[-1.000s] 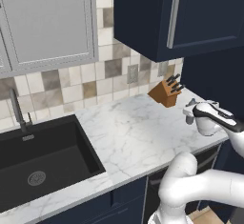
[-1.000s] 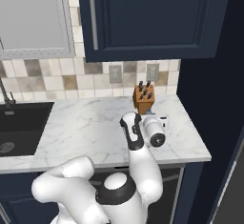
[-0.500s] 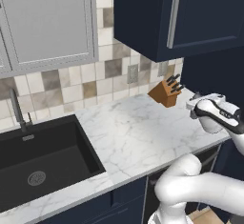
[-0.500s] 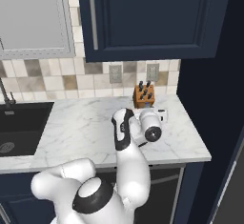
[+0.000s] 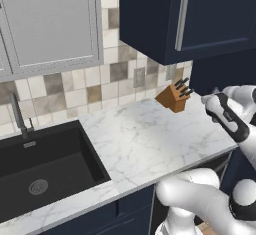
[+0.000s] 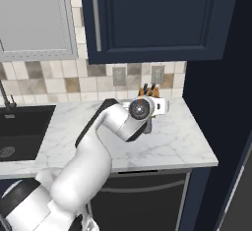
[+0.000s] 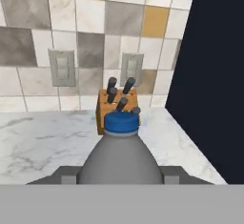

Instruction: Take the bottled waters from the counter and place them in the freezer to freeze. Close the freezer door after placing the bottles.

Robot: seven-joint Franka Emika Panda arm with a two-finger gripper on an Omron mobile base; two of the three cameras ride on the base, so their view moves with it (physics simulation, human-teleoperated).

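Observation:
A bottled water point(image 7: 121, 156), grey-bodied with a blue cap, stands upright between the fingers of my gripper point(image 7: 121, 171), which is shut on it. The gripper point(image 5: 211, 100) hangs above the right end of the white marble counter point(image 5: 140, 139), close in front of the wooden knife block point(image 7: 116, 106). In the hand view the bottle's cap lines up with the lower half of the block. The freezer and the freezer door are out of view.
The knife block point(image 5: 174, 96) stands against the tiled wall with two outlets point(image 7: 62, 66). A black sink point(image 5: 45, 171) with a faucet point(image 5: 19, 116) lies at the left. Navy wall cabinets point(image 6: 152, 18) hang overhead. A dark tall panel point(image 6: 221, 87) closes off the counter's right end.
The arm has swung and its elbow has come up. The hand has risen a little with the bottle still in its grip, toward the knife block.

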